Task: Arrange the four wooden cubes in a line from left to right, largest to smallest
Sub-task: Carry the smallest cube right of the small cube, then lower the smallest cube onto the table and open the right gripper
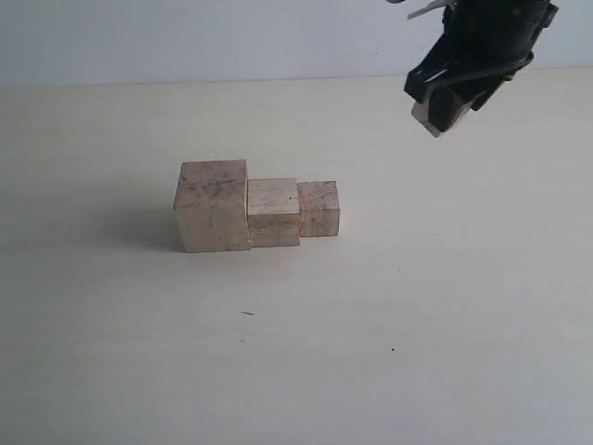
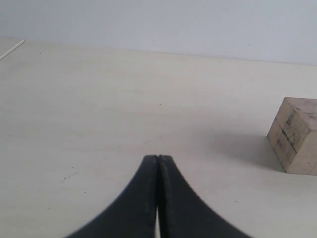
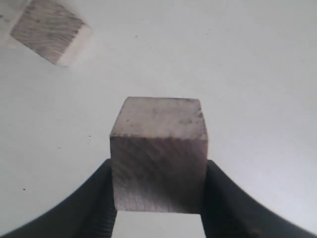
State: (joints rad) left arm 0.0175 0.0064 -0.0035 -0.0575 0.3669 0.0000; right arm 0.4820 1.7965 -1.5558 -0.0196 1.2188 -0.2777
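Three pale wooden cubes stand touching in a row on the table: the largest cube (image 1: 212,205) on the left, a medium cube (image 1: 273,211) in the middle, a smaller cube (image 1: 318,208) on the right. My right gripper (image 1: 435,116) hangs in the air at the upper right, well apart from the row, shut on the smallest cube (image 3: 158,153), whose corner (image 1: 430,121) peeks from the fingers. The row's end cube (image 3: 49,30) shows far off in the right wrist view. My left gripper (image 2: 158,158) is shut and empty, with the largest cube (image 2: 296,135) off to one side.
The tabletop (image 1: 417,306) is a pale wood-look surface with a few tiny dark specks (image 1: 247,313). A light wall (image 1: 204,37) rises behind its far edge.
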